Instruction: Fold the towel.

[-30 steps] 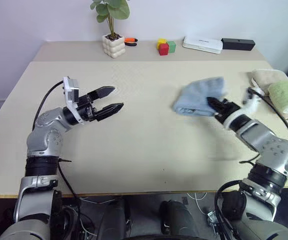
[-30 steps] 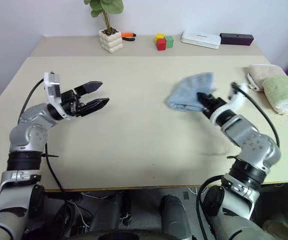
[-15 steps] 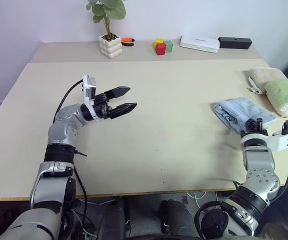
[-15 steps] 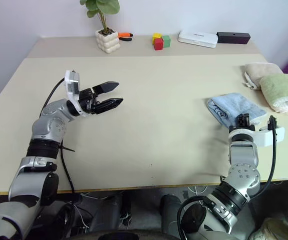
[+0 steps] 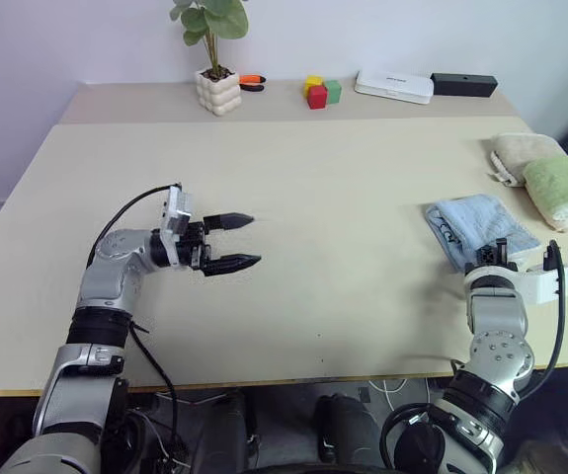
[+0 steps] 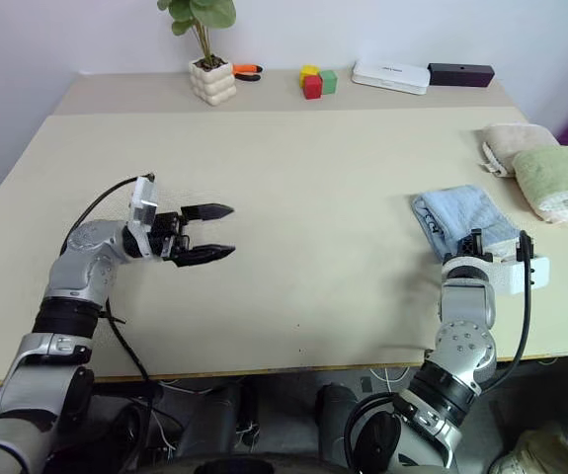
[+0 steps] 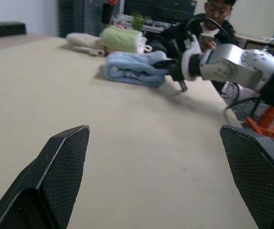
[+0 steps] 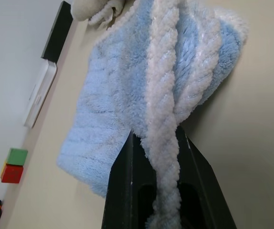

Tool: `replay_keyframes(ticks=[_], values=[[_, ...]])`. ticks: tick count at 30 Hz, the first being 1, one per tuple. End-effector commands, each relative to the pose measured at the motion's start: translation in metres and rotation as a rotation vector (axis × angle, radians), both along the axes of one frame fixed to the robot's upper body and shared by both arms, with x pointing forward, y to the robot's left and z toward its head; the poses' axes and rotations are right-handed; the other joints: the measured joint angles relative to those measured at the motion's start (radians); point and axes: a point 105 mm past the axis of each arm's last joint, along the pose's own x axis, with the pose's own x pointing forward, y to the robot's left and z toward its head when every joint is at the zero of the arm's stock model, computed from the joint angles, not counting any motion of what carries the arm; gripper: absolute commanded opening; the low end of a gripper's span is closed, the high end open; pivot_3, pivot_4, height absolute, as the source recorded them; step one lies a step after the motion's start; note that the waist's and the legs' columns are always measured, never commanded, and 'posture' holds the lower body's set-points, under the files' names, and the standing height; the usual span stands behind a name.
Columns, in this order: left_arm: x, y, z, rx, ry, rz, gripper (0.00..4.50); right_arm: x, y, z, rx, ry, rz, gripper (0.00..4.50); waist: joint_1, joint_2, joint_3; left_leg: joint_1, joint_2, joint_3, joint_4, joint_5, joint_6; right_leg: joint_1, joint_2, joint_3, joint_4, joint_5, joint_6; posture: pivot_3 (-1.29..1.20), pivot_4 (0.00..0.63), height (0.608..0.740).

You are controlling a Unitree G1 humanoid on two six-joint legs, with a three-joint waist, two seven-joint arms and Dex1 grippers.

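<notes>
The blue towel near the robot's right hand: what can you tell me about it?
The towel is light blue, fluffy terry cloth with a whitish hem. It lies folded into a small bundle on the beige table, toward its right side, close to a green towel and a beige towel but apart from them. The robot's right hand is shut on the towel's near edge, the whitish hem pinched between its black fingers.

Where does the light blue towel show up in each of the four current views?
Left eye view: the light blue towel lies at the table's right side, just ahead of the right gripper.
Right eye view: same spot, right of centre.
Left wrist view: upper middle, lying on the table.
Right wrist view: centre, its hem pinched between the fingers.
Shared landmark: the green folded towel, beside it.
</notes>
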Motion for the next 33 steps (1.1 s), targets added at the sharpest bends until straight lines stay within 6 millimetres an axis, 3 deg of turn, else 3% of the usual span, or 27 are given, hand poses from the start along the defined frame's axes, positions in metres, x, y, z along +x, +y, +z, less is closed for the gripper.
replay_keyframes(ticks=[1, 5, 10, 15, 20, 23, 25, 27, 28, 30, 33], values=[[-0.003, -0.002, 0.010, 0.010, -0.058, -0.025, 4.50, -0.001, 0.000, 0.008, -0.048, 0.001, 0.011, 0.04, 0.001, 0.000, 0.000, 0.000, 0.000, 0.000, 0.000, 0.000, 0.000, 0.000, 0.000, 0.000, 0.000, 0.000, 0.000, 0.00, 0.150, 0.735], [-0.002, -0.006, 0.010, 0.001, -0.059, -0.024, 4.50, 0.000, 0.001, 0.009, -0.070, 0.012, 0.028, 0.04, 0.001, 0.000, 0.000, 0.000, 0.000, 0.000, 0.000, 0.000, 0.000, 0.000, 0.000, 0.000, 0.000, 0.000, 0.000, 0.00, 0.150, 0.735], [0.001, -0.010, 0.008, -0.016, -0.054, -0.023, 4.50, -0.010, -0.014, 0.014, -0.137, 0.031, -0.026, 1.93, 0.003, 0.000, 0.000, 0.000, 0.000, 0.000, 0.000, 0.000, 0.000, 0.000, 0.000, 0.000, 0.000, 0.000, 0.000, 0.00, 0.150, 0.735], [0.005, -0.019, 0.006, -0.039, -0.061, -0.027, 4.50, -0.023, -0.035, 0.017, -0.212, 0.096, -0.100, 4.45, 0.004, 0.000, 0.000, 0.000, 0.000, 0.000, 0.001, 0.000, 0.000, 0.000, 0.000, 0.000, 0.000, 0.000, 0.000, 0.00, 0.150, 0.735], [0.007, -0.029, 0.006, -0.067, -0.070, -0.035, 4.50, -0.045, -0.060, 0.024, -0.363, 0.224, -0.216, 4.45, 0.004, 0.000, 0.000, 0.000, -0.001, 0.000, 0.000, 0.000, 0.000, 0.000, 0.000, 0.000, 0.000, 0.000, 0.000, 0.00, 0.150, 0.735], [0.009, -0.028, 0.005, -0.066, -0.072, -0.028, 4.50, -0.043, -0.065, 0.053, -0.547, 0.201, -0.213, 4.45, 0.002, 0.001, 0.000, 0.000, -0.001, 0.000, 0.001, 0.000, 0.000, 0.000, 0.000, 0.000, 0.000, 0.000, 0.000, 0.00, 0.150, 0.735], [0.013, -0.024, 0.004, -0.055, -0.086, -0.003, 4.50, -0.024, -0.050, 0.097, -0.816, 0.106, -0.111, 4.45, -0.001, 0.002, 0.000, 0.000, -0.001, 0.000, 0.001, 0.000, 0.000, 0.000, 0.000, 0.001, 0.000, 0.000, 0.000, 0.00, 0.150, 0.735], [0.014, -0.021, 0.007, -0.053, -0.107, 0.017, 4.50, 0.003, -0.011, 0.130, -1.057, -0.018, 0.104, 4.45, -0.006, 0.004, 0.001, 0.000, -0.001, 0.000, 0.001, 0.000, 0.000, -0.001, 0.000, 0.004, 0.000, 0.000, 0.000, 0.00, 0.150, 0.735], [0.014, -0.020, 0.009, -0.052, -0.113, 0.022, 4.50, 0.010, 0.003, 0.136, -1.120, -0.054, 0.175, 4.45, -0.012, 0.004, 0.001, 0.000, -0.001, 0.001, 0.000, 0.000, 0.001, -0.003, 0.000, 0.005, 0.000, 0.000, 0.000, 0.00, 0.150, 0.735], [0.015, -0.011, 0.012, -0.047, -0.123, 0.054, 4.50, 0.021, 0.055, 0.139, -1.214, -0.194, 0.468, 4.45, -0.015, 0.002, 0.000, 0.000, 0.000, -0.001, 0.000, 0.000, 0.001, -0.003, 0.003, 0.006, 0.000, 0.000, 0.000, 0.00, 0.150, 0.735], [0.012, 0.006, 0.011, -0.025, -0.123, 0.112, 4.50, 0.011, 0.112, 0.136, -1.324, -0.367, 0.781, 4.45, -0.013, 0.000, -0.001, 0.000, 0.001, -0.003, -0.003, 0.000, 0.001, -0.003, 0.005, 0.005, 0.000, 0.000, -0.001, 0.00, 0.150, 0.735]])
